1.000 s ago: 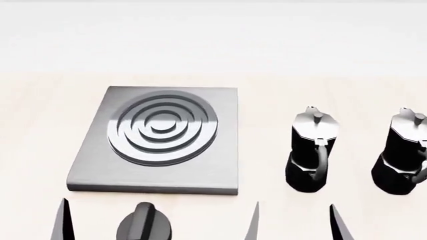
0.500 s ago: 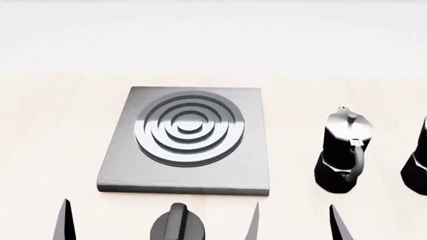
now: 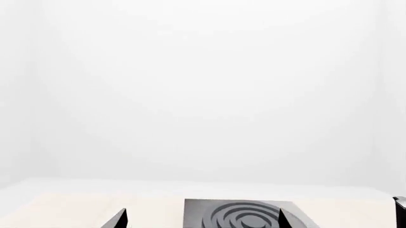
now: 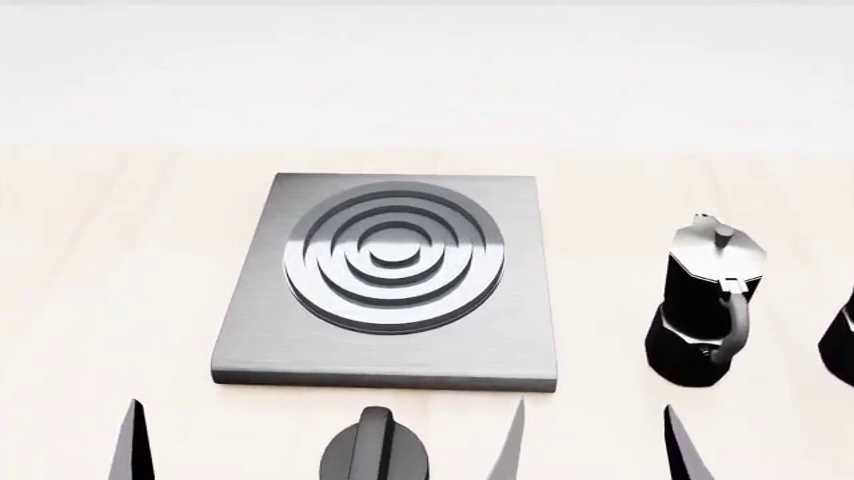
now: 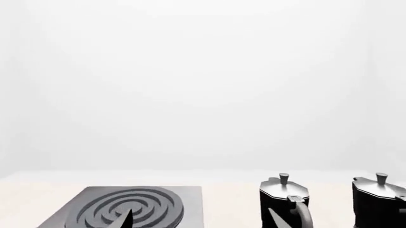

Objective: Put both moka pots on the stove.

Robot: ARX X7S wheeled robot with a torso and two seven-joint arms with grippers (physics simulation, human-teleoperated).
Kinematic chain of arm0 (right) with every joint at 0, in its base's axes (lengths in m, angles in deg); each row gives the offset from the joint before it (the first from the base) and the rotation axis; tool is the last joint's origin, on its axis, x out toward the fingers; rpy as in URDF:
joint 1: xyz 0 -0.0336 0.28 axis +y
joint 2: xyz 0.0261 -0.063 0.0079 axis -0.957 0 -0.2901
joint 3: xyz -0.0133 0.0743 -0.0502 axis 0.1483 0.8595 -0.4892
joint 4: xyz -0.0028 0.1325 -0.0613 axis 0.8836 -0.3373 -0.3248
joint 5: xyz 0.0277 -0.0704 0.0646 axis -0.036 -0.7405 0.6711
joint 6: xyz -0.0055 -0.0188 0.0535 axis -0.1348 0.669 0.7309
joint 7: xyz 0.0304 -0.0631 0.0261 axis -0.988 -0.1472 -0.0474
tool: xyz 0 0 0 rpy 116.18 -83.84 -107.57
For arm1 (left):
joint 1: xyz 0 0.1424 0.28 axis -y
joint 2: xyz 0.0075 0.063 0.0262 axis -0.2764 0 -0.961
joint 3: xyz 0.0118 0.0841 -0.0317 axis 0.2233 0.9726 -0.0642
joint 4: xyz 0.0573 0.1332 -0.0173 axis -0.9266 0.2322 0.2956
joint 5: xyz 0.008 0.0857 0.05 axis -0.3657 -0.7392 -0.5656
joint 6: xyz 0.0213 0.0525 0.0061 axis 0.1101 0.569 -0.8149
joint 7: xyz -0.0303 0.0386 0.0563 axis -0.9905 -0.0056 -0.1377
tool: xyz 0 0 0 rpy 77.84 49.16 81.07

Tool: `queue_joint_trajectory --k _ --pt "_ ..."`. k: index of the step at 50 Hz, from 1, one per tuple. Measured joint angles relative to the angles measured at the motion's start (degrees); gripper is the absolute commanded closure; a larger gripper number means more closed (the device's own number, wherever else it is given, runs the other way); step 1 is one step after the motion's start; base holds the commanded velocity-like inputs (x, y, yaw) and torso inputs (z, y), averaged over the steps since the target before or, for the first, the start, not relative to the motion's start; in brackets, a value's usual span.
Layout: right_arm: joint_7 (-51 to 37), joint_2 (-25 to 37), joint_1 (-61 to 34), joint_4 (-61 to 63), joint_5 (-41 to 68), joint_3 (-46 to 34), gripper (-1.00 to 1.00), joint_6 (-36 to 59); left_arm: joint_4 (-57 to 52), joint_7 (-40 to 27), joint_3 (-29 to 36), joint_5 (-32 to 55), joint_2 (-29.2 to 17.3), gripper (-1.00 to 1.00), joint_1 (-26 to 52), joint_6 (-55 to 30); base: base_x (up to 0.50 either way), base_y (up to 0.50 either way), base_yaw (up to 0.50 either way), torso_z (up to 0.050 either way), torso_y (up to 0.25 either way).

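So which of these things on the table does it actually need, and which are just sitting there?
Needed:
- near moka pot
- far moka pot, mostly cut off in the head view
- stove, nothing on it yet

Just there:
- black dial knob, in front of the stove

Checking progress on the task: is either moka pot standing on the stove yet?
No. In the head view the stove has nothing on its burner, and the nearer moka pot stands on the table to its right.
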Motion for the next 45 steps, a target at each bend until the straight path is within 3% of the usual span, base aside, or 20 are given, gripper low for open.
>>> queue_joint_trajectory --k 20,45 --pt "-1.6 2.5 -17.2 2.6 5.4 4.7 -1.00 18.8 -0.1 -1.0 0.4 1.0 -0.9 -1.00 0.1 0.3 0.00 0.00 0.00 0.000 0.000" --pt "6.4 11.1 -36.8 -13.2 14.4 9.0 -1.00 41.7 -0.1 -2.0 1.2 1.8 -1.9 -1.00 0.5 0.4 0.00 0.00 0.00 0.000 0.000"
